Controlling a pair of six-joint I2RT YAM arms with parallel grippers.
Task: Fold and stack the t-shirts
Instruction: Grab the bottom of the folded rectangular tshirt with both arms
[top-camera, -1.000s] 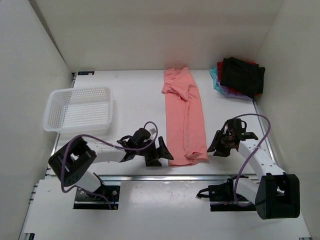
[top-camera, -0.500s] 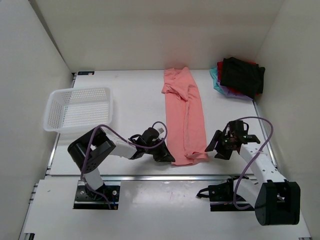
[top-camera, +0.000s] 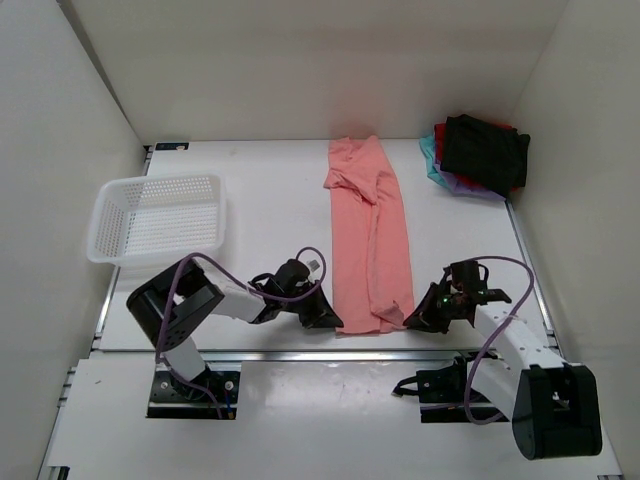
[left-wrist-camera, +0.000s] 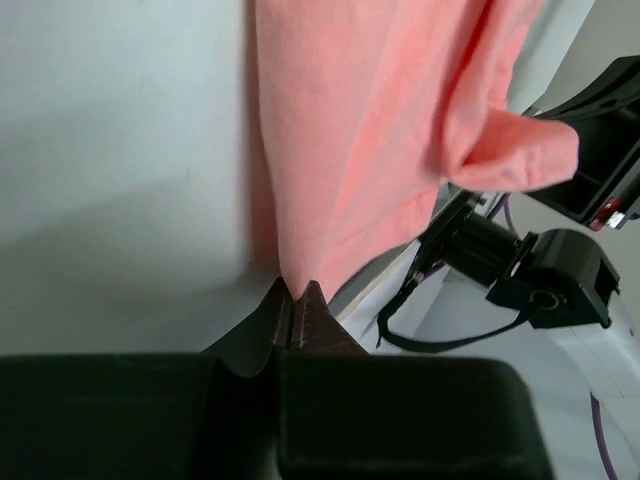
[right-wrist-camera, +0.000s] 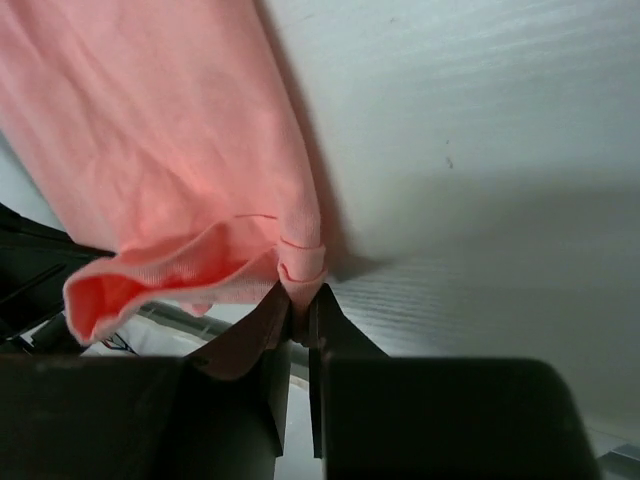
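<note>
Salmon-pink wrinkled cloth t-shirt (top-camera: 370, 235) lies long across the middle of the white table (top-camera: 270, 200). My left gripper (top-camera: 333, 320) and right gripper (top-camera: 414, 320), open before, now pinch its near corners tight.

A white table (top-camera: 270, 200) carried a salmon-pink t-shirt (top-camera: 372, 240) down its middle, a white mesh basket (top-camera: 160, 181) at its left edge and a stack of folded shirts (top-camera: 482, 150) in its far right corner.
</note>
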